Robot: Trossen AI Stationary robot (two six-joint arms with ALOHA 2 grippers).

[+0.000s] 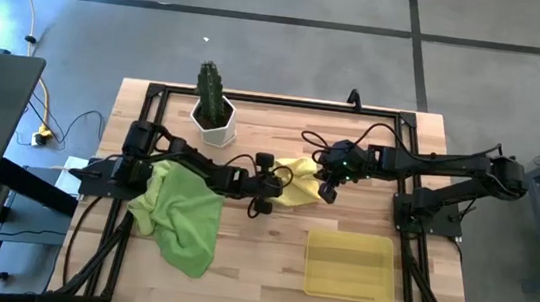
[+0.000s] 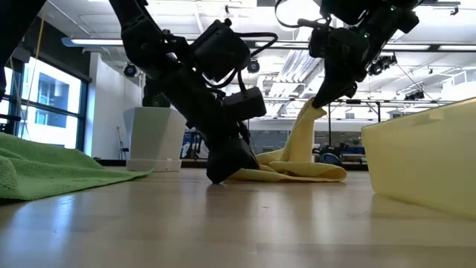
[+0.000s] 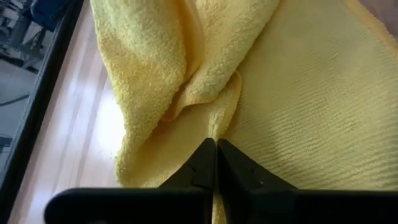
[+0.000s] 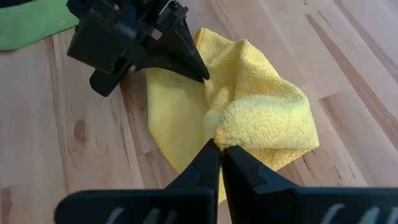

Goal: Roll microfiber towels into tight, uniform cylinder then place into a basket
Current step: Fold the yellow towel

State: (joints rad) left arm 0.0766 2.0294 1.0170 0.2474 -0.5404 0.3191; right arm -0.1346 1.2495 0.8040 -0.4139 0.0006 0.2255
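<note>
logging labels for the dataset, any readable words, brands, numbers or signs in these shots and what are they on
None can be read.
No print shows on the yellow towel, the green towels, the basket or the white pot.
Both arms are plain dark, with no legible marking on the left gripper or right gripper.

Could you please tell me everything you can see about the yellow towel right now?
The yellow towel is a soft, plain terry cloth lying crumpled near the middle of the wooden table, not yet rolled. The left gripper pins one edge against the tabletop, fingers shut on the cloth. The right gripper pinches another part and lifts it, so a fold rises in a peak. It lies outside the basket.
</note>
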